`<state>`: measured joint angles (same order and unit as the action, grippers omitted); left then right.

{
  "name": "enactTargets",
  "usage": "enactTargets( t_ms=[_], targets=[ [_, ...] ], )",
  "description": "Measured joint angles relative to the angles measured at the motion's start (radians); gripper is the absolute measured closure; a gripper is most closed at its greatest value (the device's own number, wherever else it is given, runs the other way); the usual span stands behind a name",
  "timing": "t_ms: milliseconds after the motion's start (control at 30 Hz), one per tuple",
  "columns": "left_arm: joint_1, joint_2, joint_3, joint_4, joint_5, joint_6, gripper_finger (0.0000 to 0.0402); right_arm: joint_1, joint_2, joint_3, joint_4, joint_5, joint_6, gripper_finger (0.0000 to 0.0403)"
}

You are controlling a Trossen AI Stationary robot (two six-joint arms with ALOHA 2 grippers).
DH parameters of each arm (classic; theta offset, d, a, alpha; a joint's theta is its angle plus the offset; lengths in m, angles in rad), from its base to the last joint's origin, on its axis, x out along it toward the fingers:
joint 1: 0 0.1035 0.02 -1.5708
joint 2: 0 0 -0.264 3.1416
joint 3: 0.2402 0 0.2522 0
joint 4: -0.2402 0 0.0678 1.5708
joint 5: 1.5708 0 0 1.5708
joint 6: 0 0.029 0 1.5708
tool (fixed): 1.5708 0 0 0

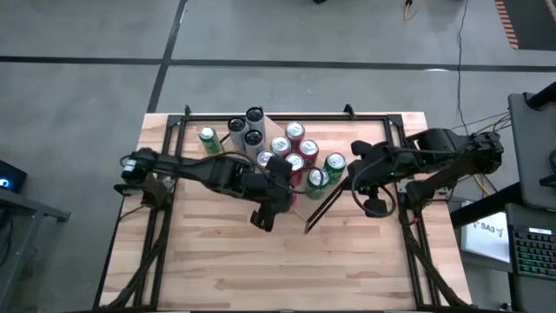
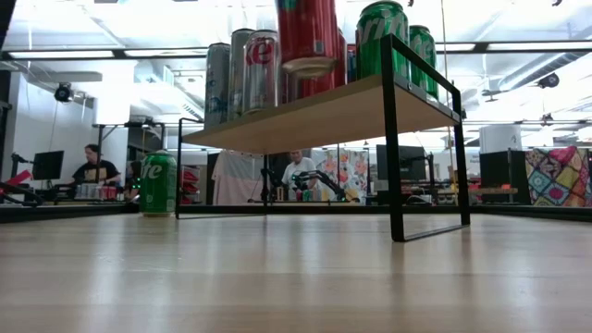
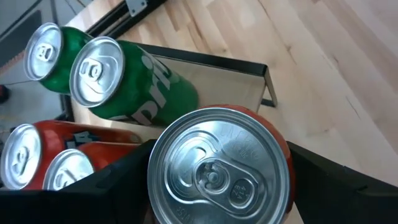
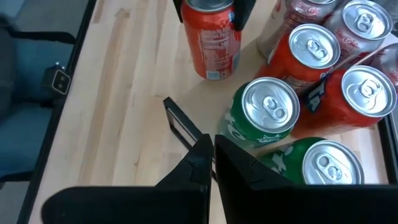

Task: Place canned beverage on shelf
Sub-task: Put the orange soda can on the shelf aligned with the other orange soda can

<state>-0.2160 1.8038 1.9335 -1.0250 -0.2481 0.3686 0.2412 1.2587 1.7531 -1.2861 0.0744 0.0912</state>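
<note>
So the wooden shelf (image 2: 314, 116) mid-table is already crowded with cans, the left gripper (image 1: 280, 184) is clamped on a red soda can (image 4: 212, 38) hanging just off its near edge, and the right gripper (image 4: 211, 163) waits nearby, fingers together.

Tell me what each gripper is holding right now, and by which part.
The left gripper holds a red can upright by its sides near the top, above the shelf's front edge. The right gripper is shut on nothing.
</note>
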Motion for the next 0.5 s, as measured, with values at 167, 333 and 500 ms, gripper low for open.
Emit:
enactTargets(
  t_ms=[167, 333, 500],
  targets=[
    [0.017, -0.002, -0.017, 0.014, 0.030, 0.031, 0.0110, 0.010, 0.000, -0.002, 0.000, 0.005, 0.016, 0.0394],
    [0.029, -0.001, -0.024, 0.036, 0.031, 0.039, 0.0110, 0.010, 0.001, -0.002, 0.000, 0.005, 0.022, 0.0394],
    [0.042, -0.001, -0.024, 0.042, 0.031, 0.046, 0.0110, 0.010, 0.001, -0.002, 0.000, 0.005, 0.022, 0.0394]
  ],
)
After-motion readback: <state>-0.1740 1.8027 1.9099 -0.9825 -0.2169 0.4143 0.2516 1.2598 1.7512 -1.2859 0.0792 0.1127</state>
